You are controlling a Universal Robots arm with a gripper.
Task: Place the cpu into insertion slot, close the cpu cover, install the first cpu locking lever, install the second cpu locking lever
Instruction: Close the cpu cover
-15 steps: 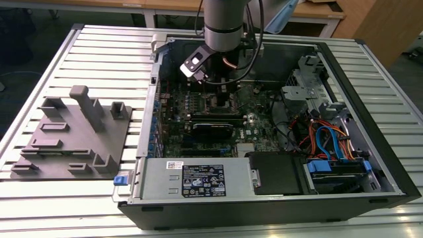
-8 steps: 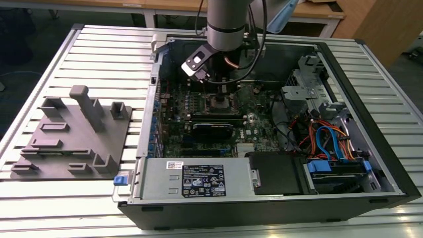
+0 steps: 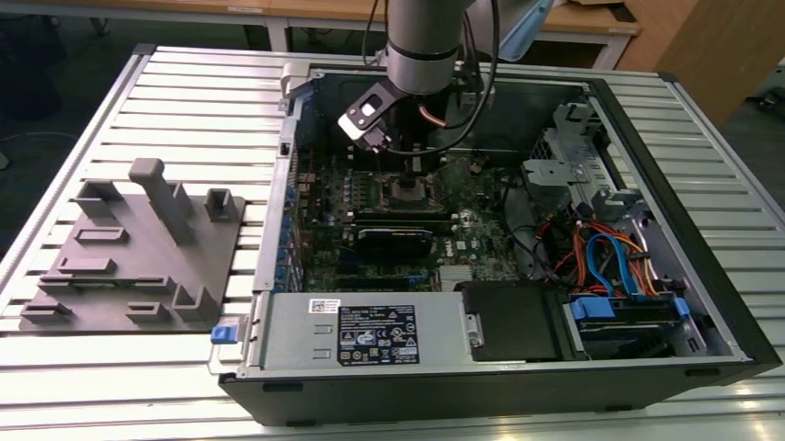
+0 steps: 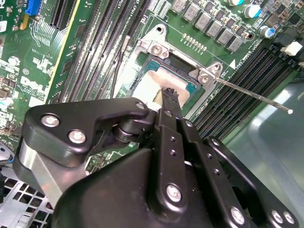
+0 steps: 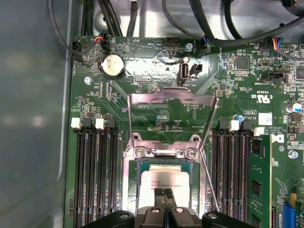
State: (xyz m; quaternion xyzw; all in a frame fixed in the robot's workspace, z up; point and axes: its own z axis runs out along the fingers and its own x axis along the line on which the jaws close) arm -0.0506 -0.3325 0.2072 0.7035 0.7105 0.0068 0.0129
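Claw: The claw (image 3: 413,171) hangs in the upper middle of the exterior view, inside the open computer case (image 3: 491,395). Its two fingers are pressed together and they pinch nothing.
Cpu: The cpu (image 5: 163,176) lies flat in the insertion slot (image 5: 128,187), shiny side up.
Claw and cpu: The cpu is right under the claw. In both wrist views the fingertips (image 4: 170,94) are on the chip's top or just above it. I cannot tell which.
Cover: The cpu cover (image 5: 171,97) is tipped up and open. It stands past the far edge of the slot, away from the claw, and the green board shows through its window.
Lever: A thin metal lever (image 5: 209,183) sticks out loose just beside the slot. It is not hooked down.
Work so far: The chip looks to be in place. The cover is not yet shut.
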